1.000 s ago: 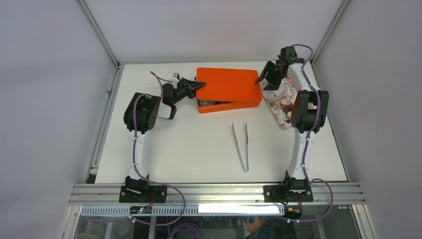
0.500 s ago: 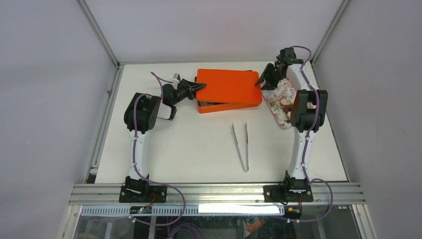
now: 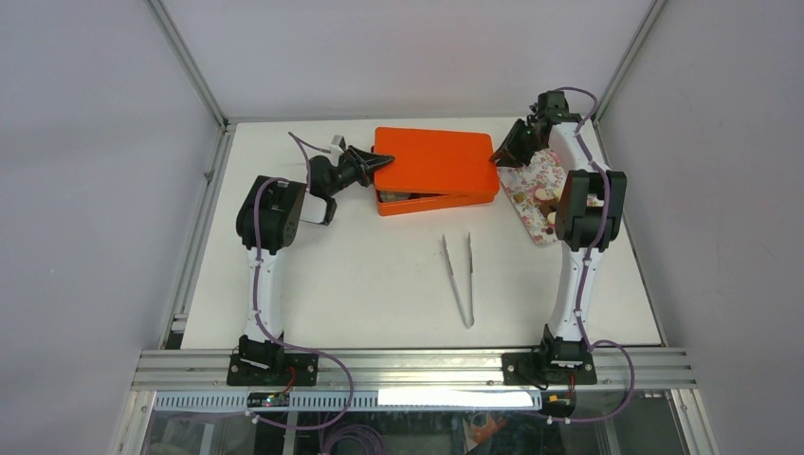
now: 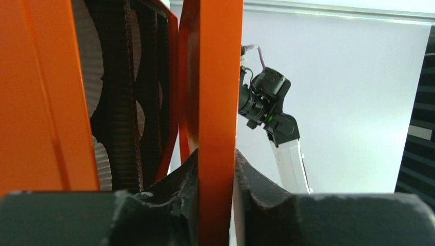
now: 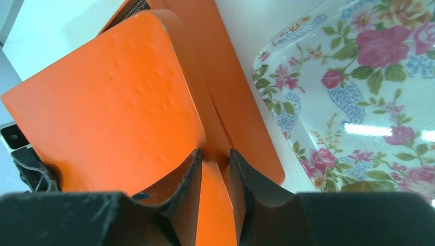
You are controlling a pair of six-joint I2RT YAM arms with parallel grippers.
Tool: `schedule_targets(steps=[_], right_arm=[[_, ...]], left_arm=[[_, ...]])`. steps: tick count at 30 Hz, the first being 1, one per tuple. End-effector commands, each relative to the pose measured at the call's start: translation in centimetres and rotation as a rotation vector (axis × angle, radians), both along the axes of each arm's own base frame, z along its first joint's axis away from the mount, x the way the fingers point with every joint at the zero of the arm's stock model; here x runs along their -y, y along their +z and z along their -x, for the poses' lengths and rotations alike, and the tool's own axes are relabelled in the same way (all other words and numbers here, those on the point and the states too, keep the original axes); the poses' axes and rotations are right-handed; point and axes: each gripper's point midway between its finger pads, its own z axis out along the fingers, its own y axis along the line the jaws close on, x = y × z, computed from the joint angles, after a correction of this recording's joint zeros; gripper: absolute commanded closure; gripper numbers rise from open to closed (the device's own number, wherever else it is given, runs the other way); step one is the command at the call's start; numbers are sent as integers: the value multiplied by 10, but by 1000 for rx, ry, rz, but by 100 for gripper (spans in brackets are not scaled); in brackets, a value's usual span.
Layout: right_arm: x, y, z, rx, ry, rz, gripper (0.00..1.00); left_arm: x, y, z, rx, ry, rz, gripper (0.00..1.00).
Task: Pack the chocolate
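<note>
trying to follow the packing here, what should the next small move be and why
Probably lift the orange lid straight up with both arms together. The left claw and right claw each clamp an end of it, it sits tilted over the box base with a gap at the front, and chocolate lies on the floral tray, unpacked.

The top view is bright and even, lit softly from above. The white table is close to washed out, and the tweezers and orange box cast only faint, short shadows. In the left wrist view the lid sits so near that it blurs, and the left fingers are dark, soft shapes against a pale, bright wall. In the right wrist view white glare streaks the glossy tray, and the right fingers are dim and out of focus.
</note>
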Motion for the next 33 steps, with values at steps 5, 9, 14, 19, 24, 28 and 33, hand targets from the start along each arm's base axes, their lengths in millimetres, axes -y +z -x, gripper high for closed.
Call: schedule_targets(steps=[5,9,14,19,24,28,33], right_arm=[[-17,24,-16,78,16,-77,71],[-19,25,-18,82,10,-93,71],[-20,30,-21,94,5,-99,71],[-22,41,-25,117,3,-120,71],[-25,50,-26,135,1,-140,71],[-26,60,-28,157,-1,-147,71],[-25,68,-28,173,0,-154,71]], left_arm=[[14,9,11,76,-100,-29,58],[15,5,11,56,-108,-43,49],[15,1,11,27,-118,-92,45],[16,-4,13,3,-139,-182,44],[18,-1,15,-6,-155,-224,41],[19,0,16,-15,-165,-269,39],[25,13,18,1,-180,-312,39]])
